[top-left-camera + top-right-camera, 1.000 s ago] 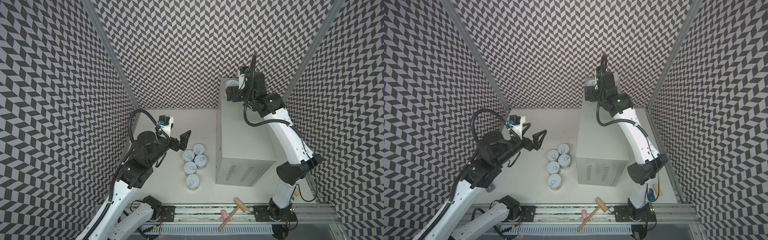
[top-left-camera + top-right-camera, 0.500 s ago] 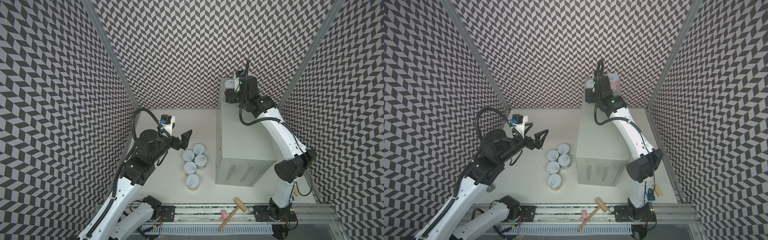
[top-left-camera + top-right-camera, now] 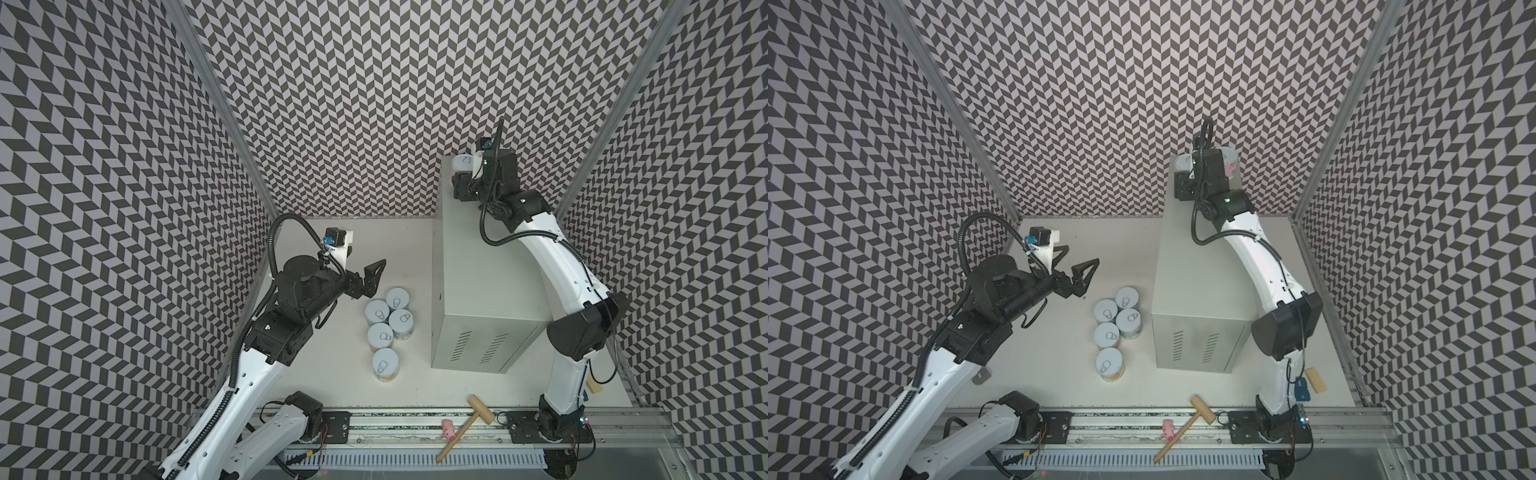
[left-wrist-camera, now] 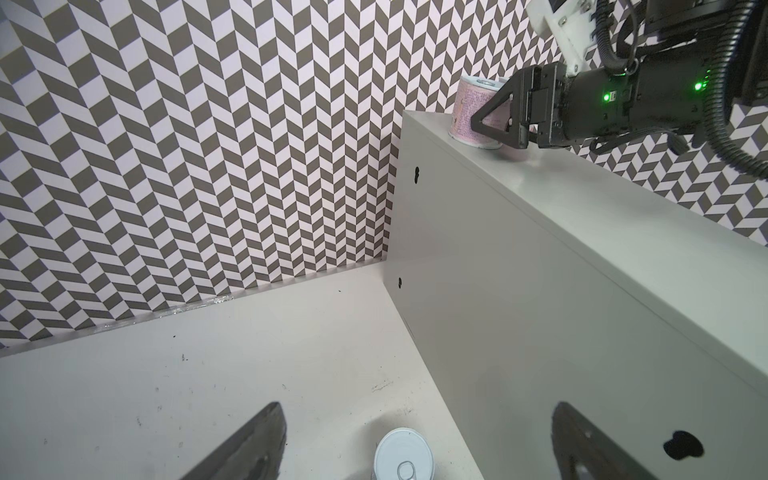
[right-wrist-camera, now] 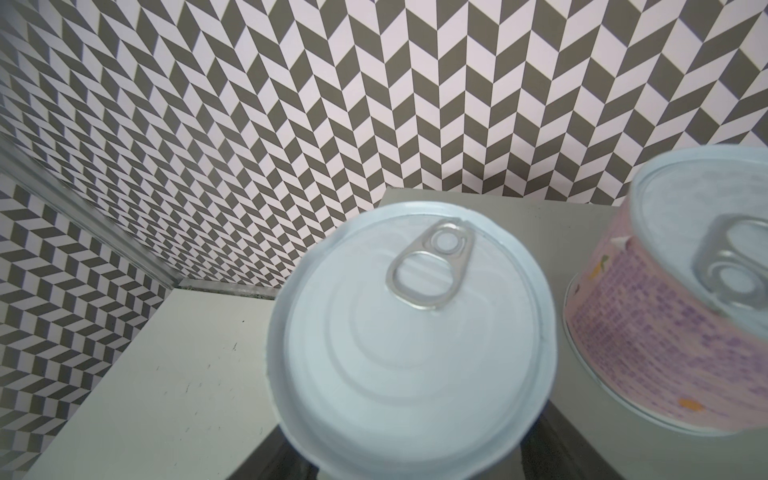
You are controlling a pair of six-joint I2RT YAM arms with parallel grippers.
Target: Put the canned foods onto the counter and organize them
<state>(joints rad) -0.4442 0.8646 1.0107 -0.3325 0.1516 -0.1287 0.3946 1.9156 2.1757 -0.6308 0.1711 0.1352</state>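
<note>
Top view: five cans (image 3: 1109, 335) below, two atop counter (image 3: 1192, 270)

The near can's lid (image 5: 409, 345) fills the right wrist view and covers nearly all of the right gripper's fingers (image 5: 552, 451), so I can't tell if they press it. The pink can (image 5: 673, 332) beside it is blurred and cut by the frame edge. In both top views the right arm's wrist (image 3: 496, 174) hides much of those two cans. In the left wrist view, the left gripper's fingers (image 4: 253, 449) and a floor can (image 4: 403, 457) are cropped.
</note>
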